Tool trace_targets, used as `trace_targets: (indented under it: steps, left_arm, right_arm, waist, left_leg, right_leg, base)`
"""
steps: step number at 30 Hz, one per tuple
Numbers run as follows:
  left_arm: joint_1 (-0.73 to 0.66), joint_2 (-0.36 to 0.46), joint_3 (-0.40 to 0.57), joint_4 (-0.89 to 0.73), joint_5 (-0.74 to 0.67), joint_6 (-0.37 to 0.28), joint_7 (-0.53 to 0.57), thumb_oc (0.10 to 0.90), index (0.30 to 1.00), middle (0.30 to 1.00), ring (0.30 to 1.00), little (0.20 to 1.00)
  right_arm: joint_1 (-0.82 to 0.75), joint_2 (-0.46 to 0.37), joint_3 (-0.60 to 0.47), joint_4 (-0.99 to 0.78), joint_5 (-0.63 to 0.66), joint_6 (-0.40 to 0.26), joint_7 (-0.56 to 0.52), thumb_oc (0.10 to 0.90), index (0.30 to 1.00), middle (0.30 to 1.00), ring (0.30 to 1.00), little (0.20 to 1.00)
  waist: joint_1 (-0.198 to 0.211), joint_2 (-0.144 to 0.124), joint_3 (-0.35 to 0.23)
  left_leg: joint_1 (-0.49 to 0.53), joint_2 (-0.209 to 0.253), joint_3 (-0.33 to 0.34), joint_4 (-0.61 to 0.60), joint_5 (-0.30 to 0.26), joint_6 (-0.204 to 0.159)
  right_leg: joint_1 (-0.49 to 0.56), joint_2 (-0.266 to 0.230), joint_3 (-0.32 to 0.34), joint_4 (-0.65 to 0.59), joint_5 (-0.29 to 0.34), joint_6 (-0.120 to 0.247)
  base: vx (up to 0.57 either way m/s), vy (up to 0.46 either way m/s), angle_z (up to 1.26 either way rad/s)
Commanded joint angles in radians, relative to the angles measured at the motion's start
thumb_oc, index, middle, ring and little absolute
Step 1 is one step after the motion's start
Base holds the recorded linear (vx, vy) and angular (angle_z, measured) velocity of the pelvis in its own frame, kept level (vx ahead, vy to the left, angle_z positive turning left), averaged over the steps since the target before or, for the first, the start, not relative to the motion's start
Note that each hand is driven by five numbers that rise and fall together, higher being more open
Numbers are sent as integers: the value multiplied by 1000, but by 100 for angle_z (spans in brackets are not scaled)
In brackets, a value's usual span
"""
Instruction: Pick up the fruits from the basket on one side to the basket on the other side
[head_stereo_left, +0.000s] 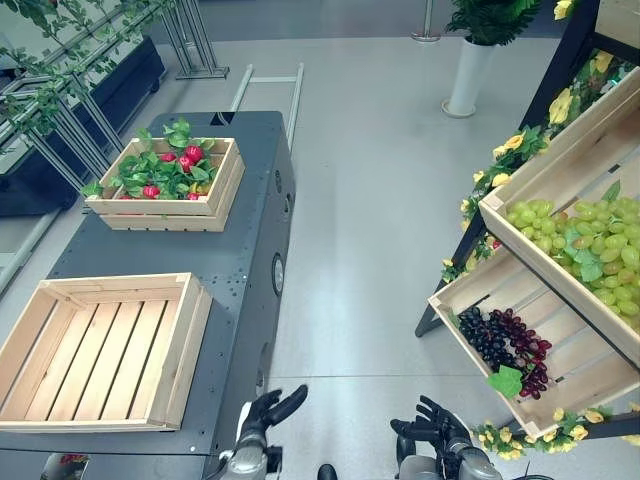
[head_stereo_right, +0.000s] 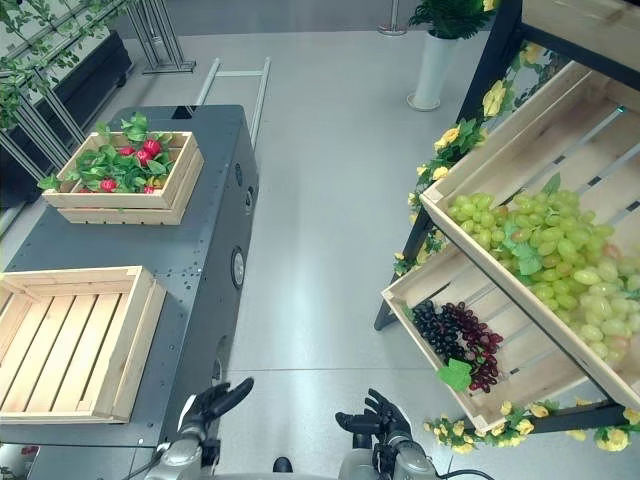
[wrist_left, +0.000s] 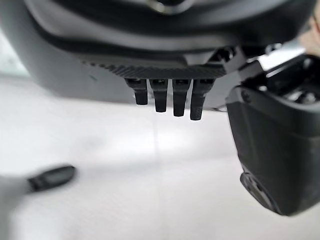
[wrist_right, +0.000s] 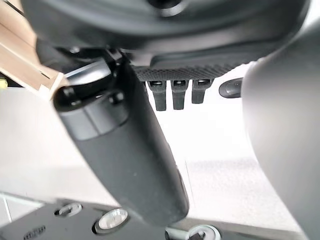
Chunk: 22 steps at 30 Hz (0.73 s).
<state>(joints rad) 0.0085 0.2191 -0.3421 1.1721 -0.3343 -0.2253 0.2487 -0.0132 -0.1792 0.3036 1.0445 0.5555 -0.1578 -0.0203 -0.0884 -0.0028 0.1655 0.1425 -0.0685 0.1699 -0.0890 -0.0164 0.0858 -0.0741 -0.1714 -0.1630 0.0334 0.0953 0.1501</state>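
Dark grapes (head_stereo_left: 505, 348): lying in lower crate (head_stereo_left: 470, 292) of slanted wooden shelf (head_stereo_left: 585, 165), on robot's right.
Green grapes (head_stereo_left: 585, 245): heaped in upper crate of same shelf.
Red fruits (head_stereo_left: 180, 165): among green leaves in far wooden basket (head_stereo_left: 170, 205) on dark desk (head_stereo_left: 235, 270).
Near basket (head_stereo_left: 100, 350): on same desk, closer to robot, bare slats inside.
Left hand (head_stereo_left: 268, 410): low beside desk edge, fingers straight and relaxed, thumb spread out, holding nothing, touching nothing.
Right hand (head_stereo_left: 432, 424): low near shelf's foot, fingers loosely bent but apart, holding nothing.
Wrist views: fingertips hanging over pale floor (head_stereo_left: 380, 200); right wrist view showing also a corner of wooden crate.
Writing: none readable.
Potted plant (head_stereo_left: 478, 40): far, in white pot on floor.
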Motion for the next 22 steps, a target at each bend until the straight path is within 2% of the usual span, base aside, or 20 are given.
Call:
trace_targets:
  steps: [1,2,3,4,5,6,7,8,10,12,15,17,20,22]
  left_arm:
    - [-57,26,38,20,65,-29,-17,800,900,900,900,900]
    - [-57,27,41,22,63,-29,-19,800,900,900,900,900]
    - [-58,24,50,25,59,-24,-30,800,900,900,900,900]
    - [-57,23,52,25,59,-24,-32,800,900,900,900,900]
    - [-58,19,52,34,43,-29,-33,800,900,900,900,900]
    - [-57,16,55,36,39,-29,-32,800,900,900,900,900]
    - [-54,-4,77,33,-12,-19,-19,800,900,900,900,900]
    - [-58,-15,87,36,-49,-23,-15,800,900,900,900,900]
    - [-63,-26,103,42,-78,-27,-23,800,900,900,900,900]
    - [-52,-43,117,46,-84,-54,-42,800,900,900,900,900]
    - [-44,-64,103,36,-95,-81,-47,800,900,900,900,900]
    - [-40,-89,76,13,-110,-128,-93,800,900,900,900,900]
    - [-39,-93,44,-3,-73,-155,-131,800,900,900,900,900]
    - [-41,-87,22,-14,-59,-147,-157,800,900,900,900,900]
  right_arm:
    - [-62,-8,-35,36,-23,-39,21,800,900,900,900,900]
    - [-64,-7,-36,42,-25,-32,21,800,900,900,900,900]
    - [-71,-1,-47,88,-32,-16,24,800,900,900,900,900]
    - [-72,1,-48,97,-29,-7,21,800,900,900,900,900]
    - [-75,7,-65,140,-40,13,15,800,900,900,900,900]
    - [-76,7,-69,151,-50,17,14,800,900,900,900,900]
    - [-97,0,-75,177,-98,78,18,800,900,900,900,900]
    - [-111,-6,-71,188,-94,93,20,800,900,900,900,900]
    - [-125,-10,-78,199,-40,106,24,800,900,900,900,900]
    - [-121,-9,-110,191,70,122,12,800,900,900,900,900]
    - [-93,-4,-130,194,53,97,30,800,900,900,900,900]
    - [-58,4,-135,203,22,65,67,800,900,900,900,900]
    - [-44,11,-128,203,16,37,81,800,900,900,900,900]
    - [-41,17,-121,196,3,31,78,800,900,900,900,900]
  waist:
    - [29,45,20]
    - [31,45,20]
    - [43,44,15]
    - [45,43,15]
    - [60,29,2]
    - [63,26,-1]
    - [73,18,-8]
    - [79,17,-10]
    - [86,13,-18]
    - [81,6,-25]
    - [70,-2,-41]
    - [60,-8,-59]
    - [60,-11,-68]
    - [59,-12,-71]
  left_leg:
    - [43,45,23,2,-121,-28]
    - [42,44,25,3,-121,-26]
    - [23,49,32,29,-120,-28]
    - [19,51,32,36,-119,-29]
    - [-8,49,38,74,-129,-39]
    - [-15,47,43,82,-131,-43]
    - [-36,49,69,107,-129,-62]
    - [-44,53,74,109,-125,-69]
    - [-57,52,70,107,-112,-67]
    - [-45,47,53,106,-114,-58]
    - [-26,46,57,90,-118,-56]
    - [-1,44,57,70,-123,-52]
    - [10,42,50,60,-124,-49]
    - [19,43,51,48,-122,-48]
  right_leg:
    - [-54,61,-62,349,-135,-56]
    - [-50,56,-65,366,-144,-59]
    - [22,66,-71,314,-207,-77]
    - [43,70,-74,292,-221,-80]
    - [124,83,-70,141,-221,-89]
    - [140,86,-66,105,-212,-88]
    - [174,100,-44,-27,-170,-85]
    - [183,103,-36,-56,-167,-89]
    - [182,113,-20,-70,-161,-99]
    - [183,126,-2,-52,-168,-107]
    - [196,136,10,-69,-167,-111]
    - [212,147,20,-85,-165,-111]
    - [217,151,18,-83,-168,-109]
    - [220,155,16,-88,-166,-109]
  base:
    - [-165,148,-36]
    - [-131,37,-19]
    - [-66,-36,-17]
    - [-75,-108,-7]
    - [-45,-94,5]
    - [-119,-124,9]
    - [-135,-75,-24]
    - [-181,-103,-72]
    - [-62,-66,-86]
    - [28,-50,-41]
    - [56,-39,-6]
    - [78,-53,-9]
    - [24,-37,-5]
    - [10,-43,-2]
